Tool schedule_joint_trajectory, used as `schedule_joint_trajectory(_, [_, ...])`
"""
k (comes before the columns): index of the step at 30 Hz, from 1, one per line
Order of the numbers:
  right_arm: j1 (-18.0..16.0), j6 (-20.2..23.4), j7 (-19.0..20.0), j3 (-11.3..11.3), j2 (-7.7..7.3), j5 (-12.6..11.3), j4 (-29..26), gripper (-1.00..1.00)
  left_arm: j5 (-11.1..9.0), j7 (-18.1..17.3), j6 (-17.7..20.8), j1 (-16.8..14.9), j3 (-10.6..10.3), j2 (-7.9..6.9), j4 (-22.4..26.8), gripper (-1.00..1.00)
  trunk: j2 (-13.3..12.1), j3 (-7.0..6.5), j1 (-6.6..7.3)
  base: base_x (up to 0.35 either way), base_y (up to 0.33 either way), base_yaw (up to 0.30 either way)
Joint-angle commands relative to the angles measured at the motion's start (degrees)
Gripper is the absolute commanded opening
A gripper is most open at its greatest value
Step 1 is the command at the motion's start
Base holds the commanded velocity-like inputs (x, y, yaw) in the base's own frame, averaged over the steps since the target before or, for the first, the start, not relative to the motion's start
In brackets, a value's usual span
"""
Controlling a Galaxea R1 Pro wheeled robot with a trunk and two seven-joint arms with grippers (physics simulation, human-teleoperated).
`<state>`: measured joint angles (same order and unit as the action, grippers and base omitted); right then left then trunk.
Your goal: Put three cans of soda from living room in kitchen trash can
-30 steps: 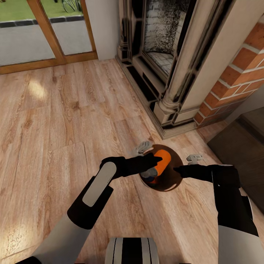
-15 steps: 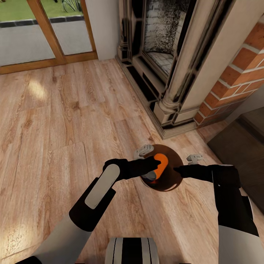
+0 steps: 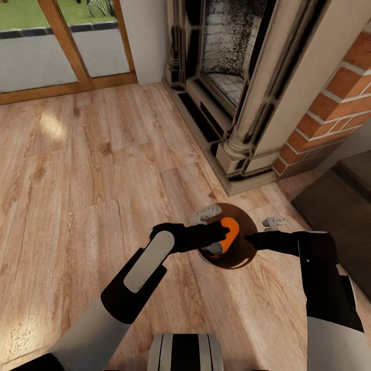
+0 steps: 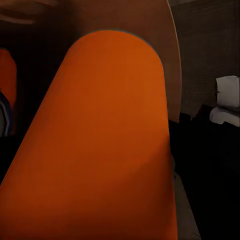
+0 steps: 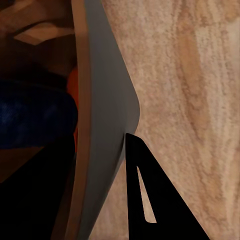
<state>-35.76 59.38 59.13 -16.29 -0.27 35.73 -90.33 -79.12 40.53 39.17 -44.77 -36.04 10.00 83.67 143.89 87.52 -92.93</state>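
Wood-plank floor (image 3: 103, 154), round copper-lined bin (image 3: 246, 256), smooth orange can (image 3: 229, 231)

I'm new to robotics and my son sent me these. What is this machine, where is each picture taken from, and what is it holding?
It is a simulated two-armed robot on wheels, steered by a person. The big picture comes from a camera on its head, looking down over both arms onto a wooden floor beside a brick fireplace.

Between the arms stands a small round bin, brown inside. The left gripper reaches over its rim with an orange can tilted inside the bin; whether its jaws still clamp the can, I cannot tell. The right gripper grips the bin's rim.

The other two pictures come from cameras near each gripper. The left one looks straight at the orange can. The right one shows the bin's grey wall pinched at its edge, and a dark blue can already inside.
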Motion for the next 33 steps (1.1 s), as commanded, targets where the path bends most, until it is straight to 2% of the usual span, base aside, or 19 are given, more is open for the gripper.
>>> schedule_joint_trajectory(1, [-0.01, 0.62, 0.1, 0.03, 0.01, -1.18, -0.02, -1.0, 0.01, -0.03, -0.54, -0.14, -0.26, 0.0, -0.34, -1.0, 0.0, 0.0, 0.01, 0.0, 0.0, 0.0])
schedule_joint_trajectory(3, [-0.01, 0.62, 0.1, 0.05, 0.01, -1.18, -0.02, -1.0, -0.02, -0.02, -1.19, -0.37, -0.47, 0.0, -0.65, -1.0, 0.0, 0.0, 0.01, 0.0, 0.0, 0.0])
schedule_joint_trajectory(4, [-0.01, 0.62, 0.1, 0.04, 0.01, -1.18, -0.02, -1.0, -0.04, -0.01, -1.45, -0.5, -0.55, 0.0, -0.76, 1.0, 0.0, 0.0, 0.01, 0.0, 0.0, 0.0])
schedule_joint_trajectory(25, [-0.01, 0.62, 0.1, 0.03, -0.08, -1.18, -0.02, -1.0, 0.05, -0.01, -1.19, -0.93, -0.76, 0.0, -0.75, 1.0, 0.0, 0.0, 0.01, 0.0, 0.0, 0.0])
schedule_joint_trajectory(30, [-0.01, 0.62, 0.1, 0.03, -0.08, -1.18, -0.02, -1.0, -0.11, -0.1, 2.99, -0.87, -0.78, 0.0, -0.25, 1.0, 0.0, 0.0, 0.01, 0.0, 0.0, 0.0])
schedule_joint_trajectory(33, [-0.01, 0.62, 0.1, 0.03, -0.08, -1.18, -0.02, -1.0, -0.35, -0.47, 7.72, -0.85, -0.74, 0.0, 1.4, 1.0, 0.0, 0.0, 0.01, 0.0, 0.0, 0.0])
